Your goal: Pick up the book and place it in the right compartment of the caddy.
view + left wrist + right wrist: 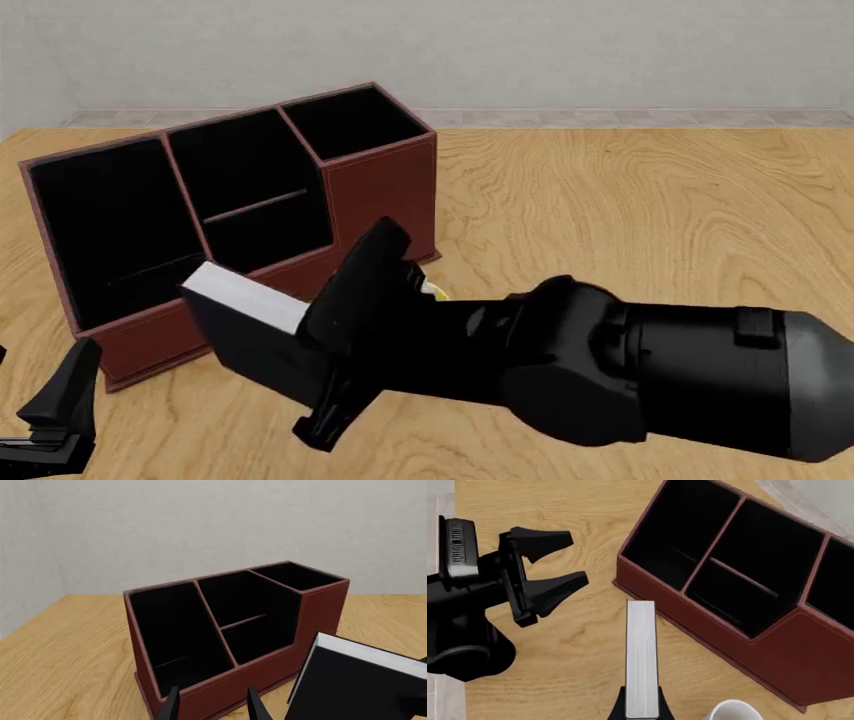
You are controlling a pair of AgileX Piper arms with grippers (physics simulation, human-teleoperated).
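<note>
Caddy (233,645), large reddish-brown rectangular organiser box with black lining, fills the left wrist view on the light wooden table (60,645). Three sections split by thin dividers, all three show only black lining; middle one has a thin shelf across it. Right compartment (297,576), narrow squarish end section, sits at the tall end. Small thick black hardcover book (360,680) with white page edge is just beside the caddy's front wall, outside it, tilted. Left gripper (212,705): two dark finger tips apart with nothing between them, spread.

Front view: caddy (380,190) stands at the table's left part, angled, right compartment (354,118) toward the far wall. Book (247,330) is in front of the caddy's low front wall, above the table (641,210), page edge up and tilted. Right gripper (354,320), big black arm coming from the right, is clamped on the book's cover. Left gripper (54,415) low at the left edge, apart from the book. Small yellow bit by the right gripper, too small to tell.

Right wrist view: book (642,660) seen edge-on, white page edge between the right gripper (642,707) fingers, pinched. Caddy (774,650) beside it, sections bare. Left gripper (554,565) jaws parted, holding nothing, over the table (560,650). White mug rim (732,711) at the frame edge. No readable writing anywhere.
</note>
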